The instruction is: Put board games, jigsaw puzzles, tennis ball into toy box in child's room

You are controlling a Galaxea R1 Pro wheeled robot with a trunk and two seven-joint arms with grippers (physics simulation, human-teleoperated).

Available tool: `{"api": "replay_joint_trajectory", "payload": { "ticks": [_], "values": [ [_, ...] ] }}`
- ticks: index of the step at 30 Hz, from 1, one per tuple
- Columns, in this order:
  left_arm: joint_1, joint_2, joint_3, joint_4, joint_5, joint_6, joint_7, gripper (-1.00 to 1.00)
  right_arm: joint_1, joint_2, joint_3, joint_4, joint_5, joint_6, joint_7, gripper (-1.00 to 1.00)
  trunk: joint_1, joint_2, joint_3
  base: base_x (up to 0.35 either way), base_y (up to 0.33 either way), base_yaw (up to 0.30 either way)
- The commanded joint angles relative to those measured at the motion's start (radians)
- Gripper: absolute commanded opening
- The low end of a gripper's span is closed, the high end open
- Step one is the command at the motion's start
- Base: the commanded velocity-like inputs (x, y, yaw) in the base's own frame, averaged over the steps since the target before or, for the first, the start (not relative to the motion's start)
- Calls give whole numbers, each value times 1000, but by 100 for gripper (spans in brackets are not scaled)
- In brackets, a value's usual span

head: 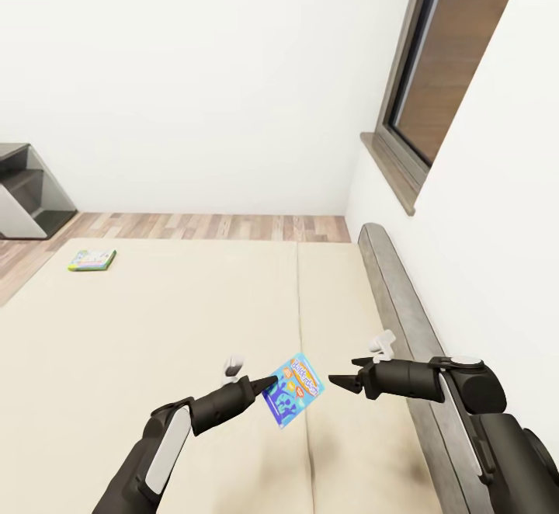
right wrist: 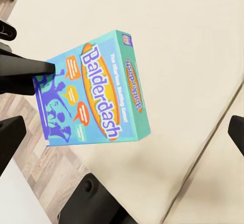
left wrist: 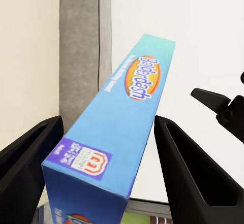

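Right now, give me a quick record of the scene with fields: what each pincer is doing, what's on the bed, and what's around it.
left pincer: shut on the blue Balderdash box, held lifted above the bed
right pincer: open, holding nothing, tips pointing toward the box
bed: beige, with a second board game lying flat near its far left edge
headboard: grey, against the right wall
window: above the headboard
floor: wood planks beyond the bed

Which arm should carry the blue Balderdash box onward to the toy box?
Left. The left hand already grips the blue rectangular Balderdash game box above the beige bed; the right hand sits apart, empty.
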Motion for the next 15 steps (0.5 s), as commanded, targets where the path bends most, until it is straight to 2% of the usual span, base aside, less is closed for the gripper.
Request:
{"api": "replay_joint_trajectory", "payload": {
  "ticks": [1,15],
  "values": [
    [-1,0,0,0,2,4,1,-100,-1,0,-1,-1,10,5,10,100,1,-2,0,0,0,0],
    [-1,0,0,0,2,4,2,-100,-1,0,-3,-1,10,6,10,100,1,-2,22,0,0,0]
  ]
}}
